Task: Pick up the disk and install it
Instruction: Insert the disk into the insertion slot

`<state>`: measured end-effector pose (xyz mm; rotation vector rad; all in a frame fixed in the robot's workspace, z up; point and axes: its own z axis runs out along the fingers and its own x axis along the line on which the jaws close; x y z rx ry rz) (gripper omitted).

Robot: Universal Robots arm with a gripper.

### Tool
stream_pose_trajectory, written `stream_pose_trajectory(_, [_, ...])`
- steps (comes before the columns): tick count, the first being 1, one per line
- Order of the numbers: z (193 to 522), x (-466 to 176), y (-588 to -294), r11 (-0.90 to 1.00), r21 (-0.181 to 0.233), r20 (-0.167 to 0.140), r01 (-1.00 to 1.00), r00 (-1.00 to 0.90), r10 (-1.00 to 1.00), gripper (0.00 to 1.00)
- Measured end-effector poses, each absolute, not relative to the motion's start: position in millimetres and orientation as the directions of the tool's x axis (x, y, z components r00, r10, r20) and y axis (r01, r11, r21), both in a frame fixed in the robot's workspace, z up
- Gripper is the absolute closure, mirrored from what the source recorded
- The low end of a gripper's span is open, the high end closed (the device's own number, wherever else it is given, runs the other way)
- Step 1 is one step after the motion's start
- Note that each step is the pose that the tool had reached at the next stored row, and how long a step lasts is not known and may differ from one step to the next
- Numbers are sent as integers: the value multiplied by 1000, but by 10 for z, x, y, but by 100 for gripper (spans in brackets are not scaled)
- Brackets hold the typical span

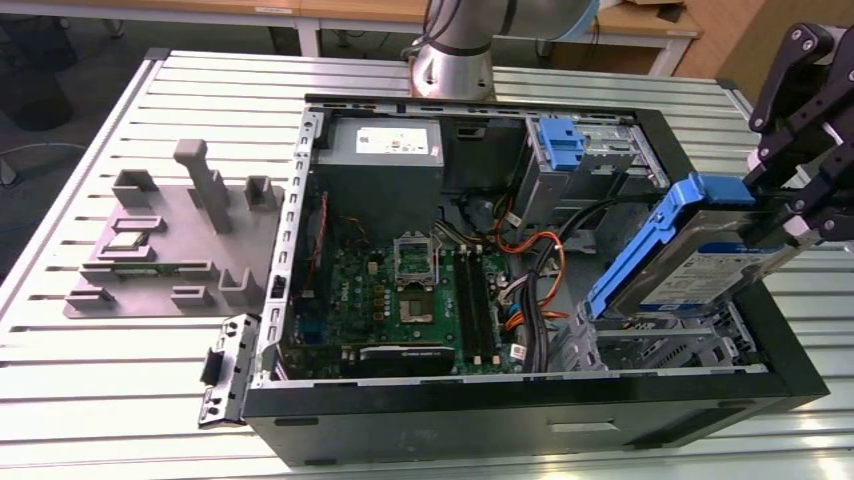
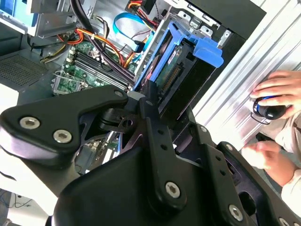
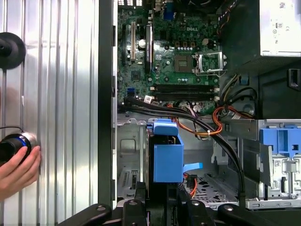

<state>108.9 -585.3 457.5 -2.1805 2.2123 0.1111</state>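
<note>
The disk (image 1: 707, 268) is a silver drive with a white-and-blue label in a blue plastic bracket. It hangs tilted, lower end down, over the metal drive cage (image 1: 661, 345) at the exterior view's right side of the open computer case (image 1: 534, 412). My gripper (image 1: 778, 222) is shut on its upper end. In the second wrist view the disk (image 2: 173, 66) points down into the case past my black fingers (image 2: 149, 101). In the first wrist view the disk's blue bracket (image 3: 167, 157) stands just beyond my gripper (image 3: 162, 207), above the cage (image 3: 129, 160).
The case holds a green motherboard (image 1: 400, 290), a grey power supply (image 1: 380, 145), loose cables (image 1: 534, 270) and a second blue bracket (image 1: 561, 140) in the rear bay. A grey fixture (image 1: 174, 240) lies on the slatted table at the exterior view's left. A person's hand (image 3: 16, 167) rests beside the case.
</note>
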Motion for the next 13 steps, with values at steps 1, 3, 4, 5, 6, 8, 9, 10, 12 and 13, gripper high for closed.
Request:
stream_pose_trajectory(1, [4574,1094,-5853,13,28,-74,-1000,-15,-997,65])
stream_pose_trajectory(3, [4569,1109,-5853,13,28,-74,-1000,-15,-997,65])
stream_pose_trajectory(4, [4567,1113,-5853,13,27,-74,-1000,-15,-997,65])
stream_pose_trajectory(5, [4560,1113,-5853,13,27,-74,-1000,-15,-997,65])
stream_pose_trajectory(6, [4548,1113,-5853,13,28,-74,-1000,-15,-997,65])
stream_pose_trajectory(8, [4528,1113,-5853,13,28,-74,-1000,-15,-997,65])
stream_pose_trajectory(9, [4529,1113,-5853,13,27,-74,-1000,-15,-997,65])
stream_pose_trajectory(10, [4529,1113,-5853,13,28,-74,-1000,-15,-997,65])
stream_pose_trajectory(12, [4525,1113,-5853,13,28,-74,-1000,-15,-997,65])
stream_pose_trajectory(13, [4516,1113,-5853,13,28,-74,-1000,-15,-997,65])
